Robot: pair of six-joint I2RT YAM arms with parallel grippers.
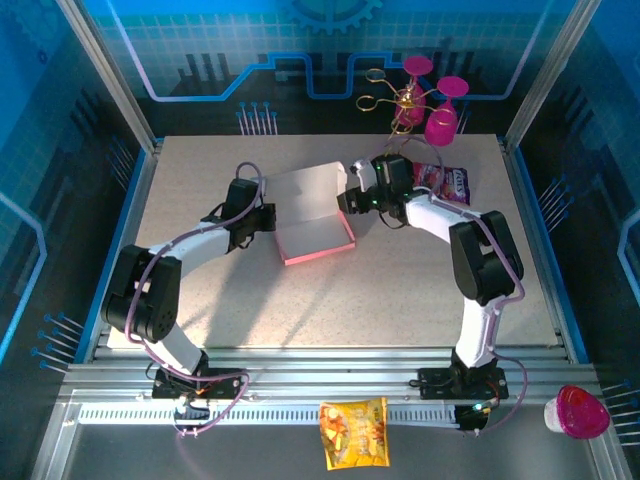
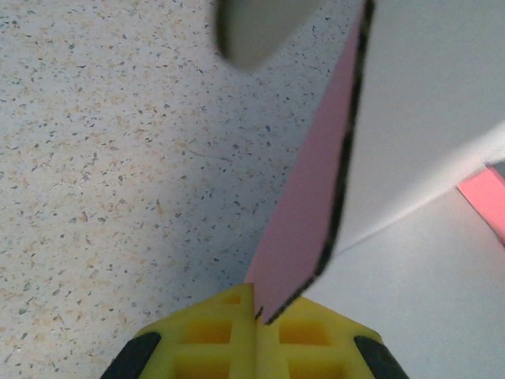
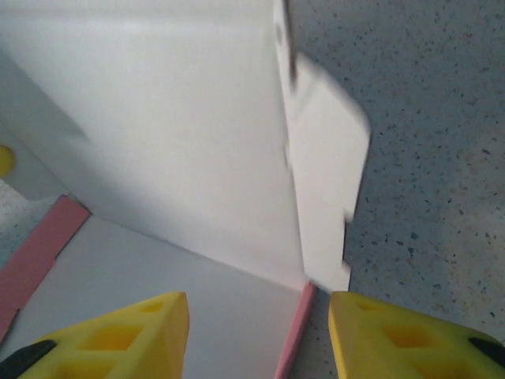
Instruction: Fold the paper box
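Fingers (image 2: 205, 343) of my left gripper (image 2: 256, 316) are pinched shut on the paper box (image 2: 304, 205), clamping the lid's left side flap, which runs away toward 12 o'clock in the wrist view. From above, the box sits mid-way across the table (image 1: 200, 170) at 3 o'clock of that gripper, its long axis roughly 9 to 3, lid raised on the 12 o'clock side. My right gripper (image 3: 256, 312) is wide open and holds nothing. The box's right wall stands between its fingers, with the lid's side flap (image 3: 327, 181) at 1 o'clock. I judge the right arm nearer for tucking that flap.
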